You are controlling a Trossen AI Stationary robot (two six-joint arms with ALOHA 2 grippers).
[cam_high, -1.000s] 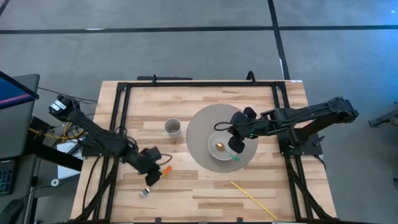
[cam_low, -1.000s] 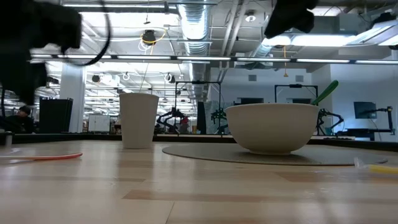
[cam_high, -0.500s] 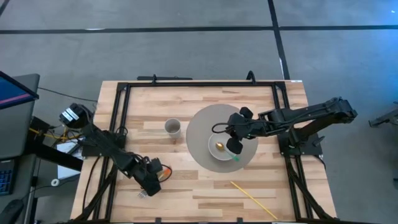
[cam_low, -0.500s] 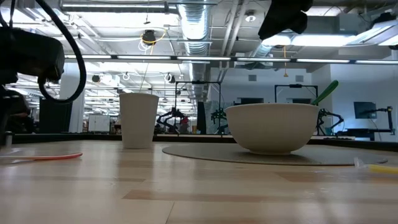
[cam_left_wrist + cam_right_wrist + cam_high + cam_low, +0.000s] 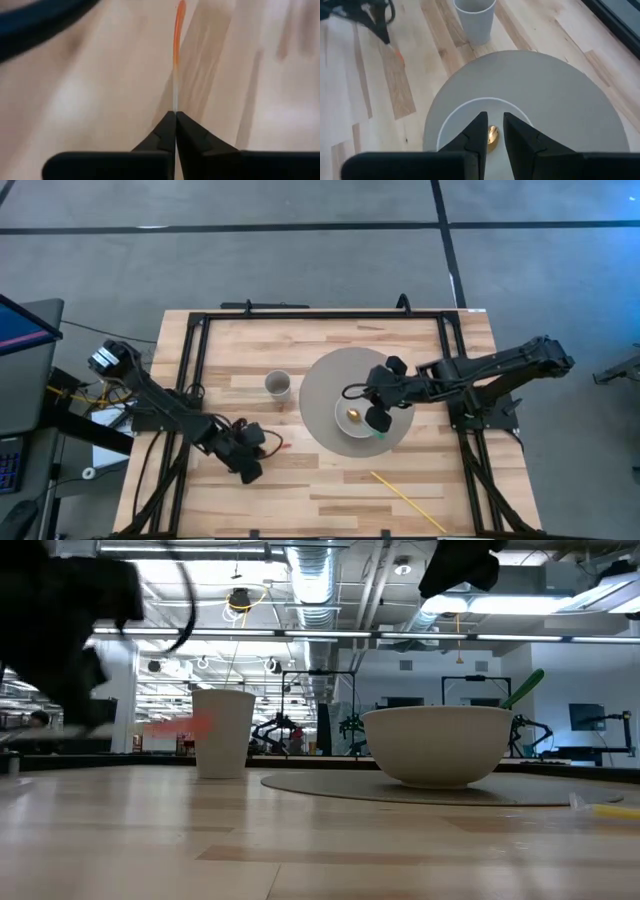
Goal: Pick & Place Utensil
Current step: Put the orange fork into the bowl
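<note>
My left gripper (image 5: 256, 457) is near the table's front left and is shut on a thin orange utensil (image 5: 178, 35). The utensil's orange end (image 5: 275, 446) sticks out past the fingertips. In the low view it is an orange streak (image 5: 182, 725) above the table, in front of the white cup. My right gripper (image 5: 370, 402) hovers over the white bowl (image 5: 343, 428) with a narrow gap between its fingers (image 5: 495, 131) and holds nothing. The bowl stands on a grey round mat (image 5: 320, 385). It holds a spoon with a gold head and a green handle that leans on its rim. My left gripper pinches the utensil's pale shaft (image 5: 175, 102) between its two fingertips. The utensil runs across the fingers at a slant, with its orange end away from the gripper. It is lifted clear of the table and about level in the low view.
A white cup (image 5: 278, 385) stands left of the mat, and also shows in the right wrist view (image 5: 475, 17). A thin yellow stick (image 5: 405, 498) lies on the wood near the front right. A black frame (image 5: 200, 380) runs round the table.
My left gripper has dipped toward the table's near edge onto the orange utensil, then come up and a little toward the right with it. The utensil, which lay flat on the wood, is now lifted clear. My right gripper has drifted slightly toward the left over the bowl.
</note>
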